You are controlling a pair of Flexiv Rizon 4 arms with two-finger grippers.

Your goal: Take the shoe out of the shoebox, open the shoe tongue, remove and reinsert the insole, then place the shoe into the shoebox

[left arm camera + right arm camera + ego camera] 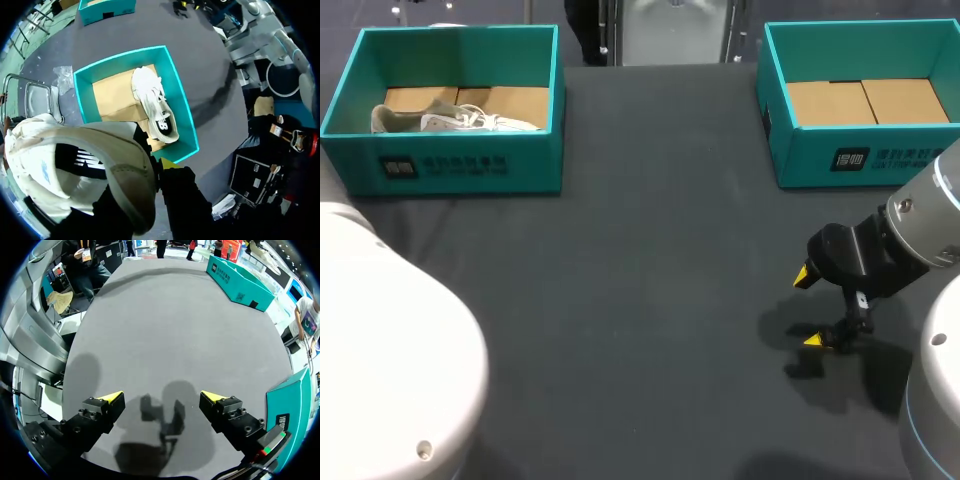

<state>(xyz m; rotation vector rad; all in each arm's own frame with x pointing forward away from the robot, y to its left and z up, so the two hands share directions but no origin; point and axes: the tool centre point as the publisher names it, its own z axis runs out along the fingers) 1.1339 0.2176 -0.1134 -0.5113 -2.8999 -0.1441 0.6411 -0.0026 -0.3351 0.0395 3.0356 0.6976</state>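
Although it is out of the head view, past the left edge, the left wrist view shows a pale shoe close against the left gripper, high over the left shoebox. That gripper is closed on it. A second shoe lies inside the box, its long axis running along one long wall, the front one in the head view, with bare cardboard liner beside it toward the back wall. If the pale shoe is to go in, I judge the move turns on this: the box sits ahead of and below the left gripper, and the free strip runs parallel to the second shoe, so it would go down lengthwise along the back. The right gripper, jaws wide apart and holding nothing, hangs low over the table, near the right shoebox and well apart from the left one, so the left arm is plainly nearer.
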